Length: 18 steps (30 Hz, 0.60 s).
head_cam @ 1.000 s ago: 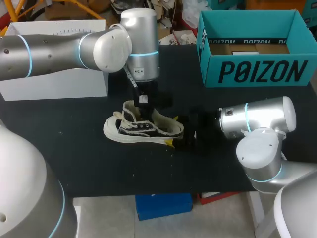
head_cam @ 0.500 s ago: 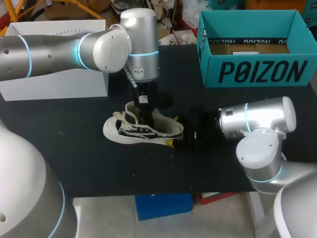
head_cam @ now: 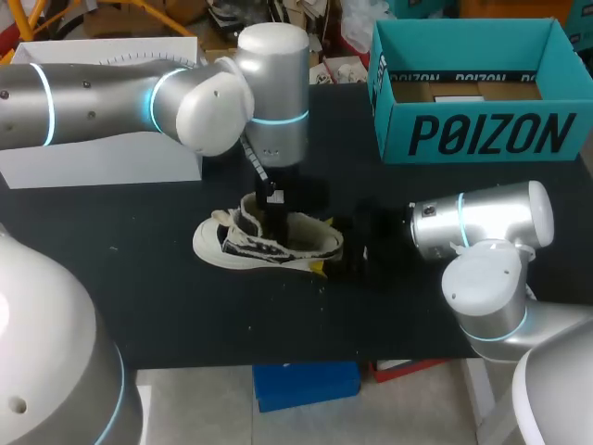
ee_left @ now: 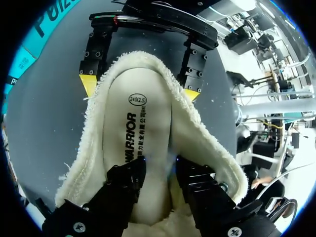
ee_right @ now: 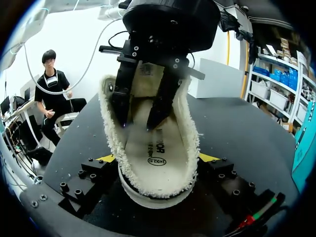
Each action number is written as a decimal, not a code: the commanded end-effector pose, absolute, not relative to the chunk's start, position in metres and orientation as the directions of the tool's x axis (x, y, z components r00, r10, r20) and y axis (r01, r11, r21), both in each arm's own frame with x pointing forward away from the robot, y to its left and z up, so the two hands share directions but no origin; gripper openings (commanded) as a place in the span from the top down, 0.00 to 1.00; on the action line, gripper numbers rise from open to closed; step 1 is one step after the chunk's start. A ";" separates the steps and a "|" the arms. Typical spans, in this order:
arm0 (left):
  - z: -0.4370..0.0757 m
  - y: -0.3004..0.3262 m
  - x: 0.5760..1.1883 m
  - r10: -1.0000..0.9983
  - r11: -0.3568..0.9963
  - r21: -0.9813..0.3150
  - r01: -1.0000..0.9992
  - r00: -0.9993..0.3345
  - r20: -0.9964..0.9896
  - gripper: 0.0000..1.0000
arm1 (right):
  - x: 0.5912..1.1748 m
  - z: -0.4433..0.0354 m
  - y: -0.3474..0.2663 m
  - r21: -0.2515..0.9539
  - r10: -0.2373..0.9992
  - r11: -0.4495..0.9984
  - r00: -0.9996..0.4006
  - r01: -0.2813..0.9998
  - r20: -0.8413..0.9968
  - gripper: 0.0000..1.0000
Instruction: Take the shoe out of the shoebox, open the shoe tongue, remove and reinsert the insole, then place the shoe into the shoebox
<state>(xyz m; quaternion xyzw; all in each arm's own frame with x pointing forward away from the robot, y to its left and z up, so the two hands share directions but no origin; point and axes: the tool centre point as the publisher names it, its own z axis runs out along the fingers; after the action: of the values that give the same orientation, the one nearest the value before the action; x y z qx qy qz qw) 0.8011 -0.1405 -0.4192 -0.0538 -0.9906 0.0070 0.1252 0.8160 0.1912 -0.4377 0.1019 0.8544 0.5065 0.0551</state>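
Head view: your shoe (head_cam: 269, 243) lies mid-frame on the black bench (head_cam: 139, 287), out of the teal shoebox (head_cam: 482, 134) at upper right; your right hand (ee_right: 157, 158), spread wide, clamps its heel; your left hand (ee_left: 170, 170), narrow, has dropped from the tongue into the opening, tips on the insole (ee_left: 143, 123); insole removal looks next.

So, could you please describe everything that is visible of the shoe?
The shoe is a black-and-cream sneaker with a white sole and fleecy cream lining. It stands on its sole on the black table, outside the shoebox. A cream printed insole lies inside. The right gripper clamps its heel from both sides; the left gripper, open, reaches down into the opening onto the insole.
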 end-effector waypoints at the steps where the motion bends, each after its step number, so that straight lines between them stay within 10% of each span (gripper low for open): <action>1: -0.439 -0.131 0.791 0.101 0.995 -0.030 0.098 -0.982 0.157 0.67 | 0.817 -0.440 0.193 0.876 0.232 0.467 -0.973 0.121 0.010 1.00; 18: -0.468 -0.124 0.801 0.107 0.994 0.024 0.106 -0.993 -0.049 0.73 | 0.817 -0.440 0.193 0.876 0.232 0.467 -0.973 0.121 0.010 1.00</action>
<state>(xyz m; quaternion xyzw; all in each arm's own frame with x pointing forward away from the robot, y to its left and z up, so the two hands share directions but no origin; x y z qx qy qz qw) 0.8108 -0.1295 -0.4260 -0.0585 -0.9981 -0.0034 0.0171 0.8166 0.1919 -0.4377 0.1020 0.8543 0.5067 0.0552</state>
